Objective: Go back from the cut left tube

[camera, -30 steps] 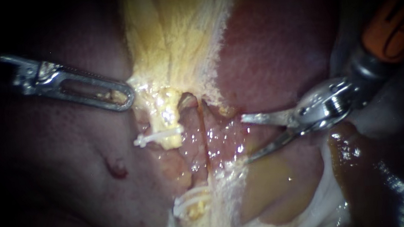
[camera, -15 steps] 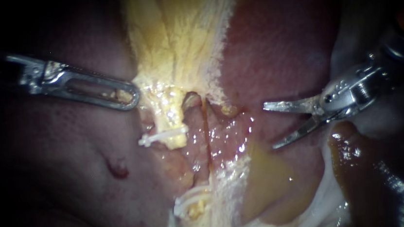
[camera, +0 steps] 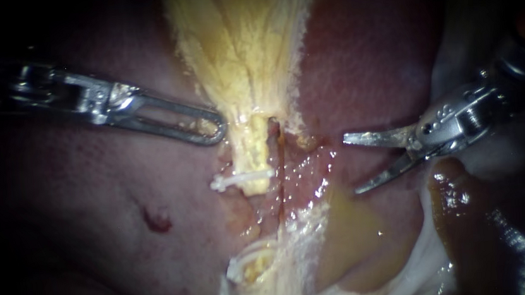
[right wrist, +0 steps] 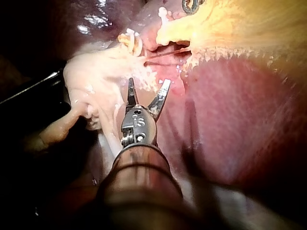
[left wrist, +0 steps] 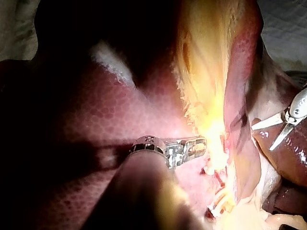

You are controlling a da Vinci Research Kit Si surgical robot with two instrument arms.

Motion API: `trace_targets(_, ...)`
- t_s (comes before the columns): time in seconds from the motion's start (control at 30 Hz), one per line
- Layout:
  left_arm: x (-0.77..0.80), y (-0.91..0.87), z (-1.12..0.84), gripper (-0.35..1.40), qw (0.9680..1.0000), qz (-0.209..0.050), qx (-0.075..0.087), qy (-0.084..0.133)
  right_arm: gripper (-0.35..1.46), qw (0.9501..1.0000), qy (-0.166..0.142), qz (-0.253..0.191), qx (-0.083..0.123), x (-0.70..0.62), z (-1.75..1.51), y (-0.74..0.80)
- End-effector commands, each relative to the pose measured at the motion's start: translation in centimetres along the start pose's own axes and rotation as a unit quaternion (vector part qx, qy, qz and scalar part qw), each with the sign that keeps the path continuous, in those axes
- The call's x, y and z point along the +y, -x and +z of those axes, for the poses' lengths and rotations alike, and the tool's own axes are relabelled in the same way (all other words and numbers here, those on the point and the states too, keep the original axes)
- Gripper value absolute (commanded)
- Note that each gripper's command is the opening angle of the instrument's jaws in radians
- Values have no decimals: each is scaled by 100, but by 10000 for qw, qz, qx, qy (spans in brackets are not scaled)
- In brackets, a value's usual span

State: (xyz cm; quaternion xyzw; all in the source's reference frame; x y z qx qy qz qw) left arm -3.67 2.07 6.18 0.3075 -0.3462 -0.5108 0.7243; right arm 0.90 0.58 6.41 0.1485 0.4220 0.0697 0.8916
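Two shifts: right instrument (camera: 351,165), jaws spread and empty, now sits well apart from the clipped cut left tube (camera: 252,158), while left instrument (camera: 212,130), jaws pinching yellow tissue (camera: 247,47), has pulled it across, so the retreat looks nearly done.

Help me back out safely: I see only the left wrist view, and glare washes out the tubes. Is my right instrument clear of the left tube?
Observer: Yes. The endoscope view shows the right instrument with its jaws open and nothing between them. Red tissue lies between its tips and the left tube.
Operator: Is that tube clipped?
Observer: A white clip sits across it, just above its cut end.
Operator: What is ahead of the jaws?
Observer: In the right wrist view, pale tissue lies beside and ahead of them. I cannot tell whether a tip touches it.
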Motion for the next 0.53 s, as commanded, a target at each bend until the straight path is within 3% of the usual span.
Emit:
trace_targets(0.03,1,0,1,-35,10000,5,5,-5,145,10000,1,2,-1,0,0,0)
trace_targets(0.53,5,0,3,-35,10000,12,16,-18,145,10000,-4,-20,31,1,-1,-1)
